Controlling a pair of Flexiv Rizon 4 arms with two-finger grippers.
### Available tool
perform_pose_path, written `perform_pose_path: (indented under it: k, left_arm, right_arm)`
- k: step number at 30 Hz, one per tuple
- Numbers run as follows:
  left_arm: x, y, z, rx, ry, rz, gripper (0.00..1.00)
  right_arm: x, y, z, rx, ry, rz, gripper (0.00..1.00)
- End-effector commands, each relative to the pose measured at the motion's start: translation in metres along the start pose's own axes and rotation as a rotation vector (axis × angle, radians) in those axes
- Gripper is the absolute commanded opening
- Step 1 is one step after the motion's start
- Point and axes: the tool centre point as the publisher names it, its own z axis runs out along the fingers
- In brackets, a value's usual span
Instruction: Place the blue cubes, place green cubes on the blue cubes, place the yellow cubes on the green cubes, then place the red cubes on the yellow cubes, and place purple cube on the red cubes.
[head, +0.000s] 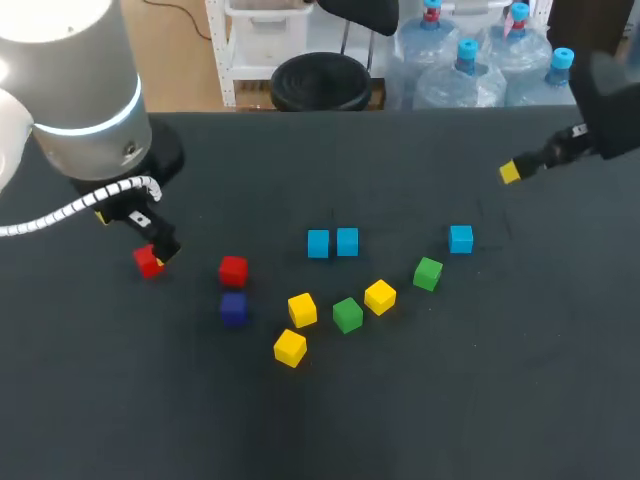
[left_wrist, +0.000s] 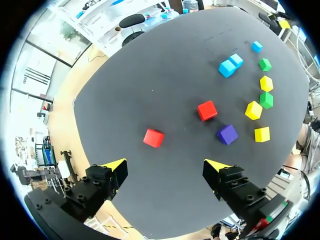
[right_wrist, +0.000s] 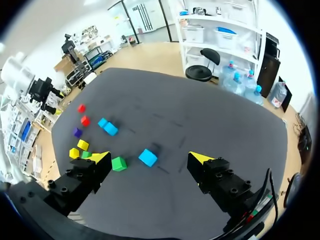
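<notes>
1. Three views, overhead first: lone blue cube (head: 460, 238) ahead of the right gripper (head: 512, 172), well apart; looks the next pick, to join the blue pair (head: 347, 241).
2. Left wrist: left gripper (left_wrist: 165, 167) spread wide, holding nothing; red cube (left_wrist: 153, 138) ahead between the tips, untouched.
3. Right wrist: jaws wide, empty; same cube ahead, centred between the tips, green cube (right_wrist: 119, 163) just beside one finger. Descend straight, square fingers to flat faces, avoid nudging green. Small rigid-looking blocks, matte, sharp-edged; dull dark tabletop (right_wrist: 210, 115).
</notes>
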Motion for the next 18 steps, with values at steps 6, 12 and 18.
perform_pose_path:
  k: [6, 12, 18]
  left_arm:
    - [0.000, 0.000, 0.000, -0.001, 0.001, 0.001, 1.00]
    - [0.000, 0.000, 0.000, -0.001, 0.001, 0.001, 1.00]
    - [0.000, 0.000, 0.000, -0.001, 0.001, 0.001, 1.00]
  right_arm:
    - [-0.003, -0.004, 0.002, -0.117, 0.004, -0.002, 1.00]
    - [-0.015, 0.021, 0.038, -0.180, 0.193, -0.292, 1.00]
    - [-0.007, 0.019, 0.078, -0.242, 0.324, -0.385, 1.00]
